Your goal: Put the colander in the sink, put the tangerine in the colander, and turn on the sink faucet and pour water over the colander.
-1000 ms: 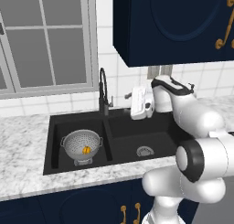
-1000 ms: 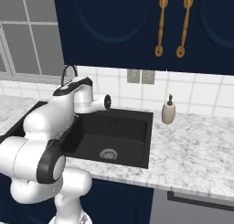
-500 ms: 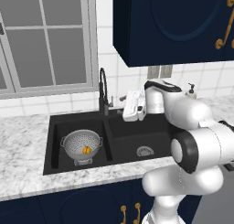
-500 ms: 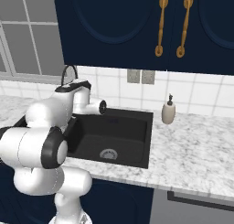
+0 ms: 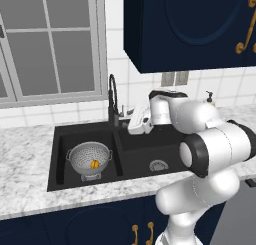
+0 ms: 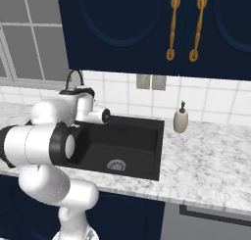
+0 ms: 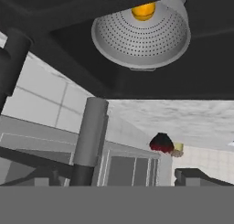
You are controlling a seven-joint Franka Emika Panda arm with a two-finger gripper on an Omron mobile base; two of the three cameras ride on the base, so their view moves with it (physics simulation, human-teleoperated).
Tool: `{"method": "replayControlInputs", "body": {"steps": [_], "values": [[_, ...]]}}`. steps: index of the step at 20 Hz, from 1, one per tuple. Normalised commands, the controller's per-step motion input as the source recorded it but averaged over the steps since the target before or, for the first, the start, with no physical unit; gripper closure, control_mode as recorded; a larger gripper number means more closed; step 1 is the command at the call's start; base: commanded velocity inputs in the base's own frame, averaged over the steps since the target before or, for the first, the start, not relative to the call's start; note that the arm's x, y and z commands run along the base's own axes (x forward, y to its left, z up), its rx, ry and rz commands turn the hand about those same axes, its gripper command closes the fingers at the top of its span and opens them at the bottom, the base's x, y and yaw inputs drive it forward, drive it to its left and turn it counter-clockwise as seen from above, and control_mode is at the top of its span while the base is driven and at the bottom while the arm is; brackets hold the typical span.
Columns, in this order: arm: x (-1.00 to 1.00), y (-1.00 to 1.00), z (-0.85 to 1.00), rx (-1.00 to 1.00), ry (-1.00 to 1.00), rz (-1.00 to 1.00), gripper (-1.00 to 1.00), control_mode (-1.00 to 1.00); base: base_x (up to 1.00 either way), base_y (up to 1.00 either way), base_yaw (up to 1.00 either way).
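A: Silvery-grey metal, dotted with holes: the colander (image 5: pixel 89 159) sits upright in the left basin of the black double sink (image 5: pixel 132 161), its open mouth facing up. The tangerine (image 5: pixel 94 164) lies inside it, near the bottom of the bowl.

B: And the arm?

A: The white arm reaches across the right basin toward the back wall. Its gripper (image 5: pixel 128 118) hangs just beside the sink faucet (image 5: pixel 113 101), at about the height of the tap's lower stem. The jaws stand wide apart, with nothing between them.

B: Which way does the faucet run?

A: Its long axis is vertical. The dark neck rises straight from the rear rim near the centre divider, then arches over at the top. Whether the spout aims at the left or the right basin cannot be told from here.

B: What does the camera on the hand give?

A: A rolled picture: the colander (image 7: pixel 141 33) appears at the top with the tangerine (image 7: pixel 143 10) at its upper edge, and a dark post of the faucet (image 7: pixel 89 141) stands close in front.

B: Any writing or brand to read?

A: None legible. A beige soap bottle (image 6: pixel 181 119) stands on the marble counter (image 6: pixel 206 156) to the right of the sink, its face plain.
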Motion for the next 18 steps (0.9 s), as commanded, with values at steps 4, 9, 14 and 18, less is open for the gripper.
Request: {"method": "replayControlInputs", "body": {"steps": [4,9,14,18], "values": [[0.35,0.00,-0.06,0.05,0.09,-0.02,-1.00,-1.00,0.00,0.00,0.00],[0.41,0.03,-0.04,0.04,0.00,-0.03,-1.00,-1.00,0.00,0.00,0.00],[0.32,0.18,-0.17,0.03,0.02,0.00,-1.00,-1.00,0.00,0.00,0.00],[0.07,0.36,-0.19,0.01,0.01,0.00,-1.00,-1.00,0.00,0.00,0.00]]}}
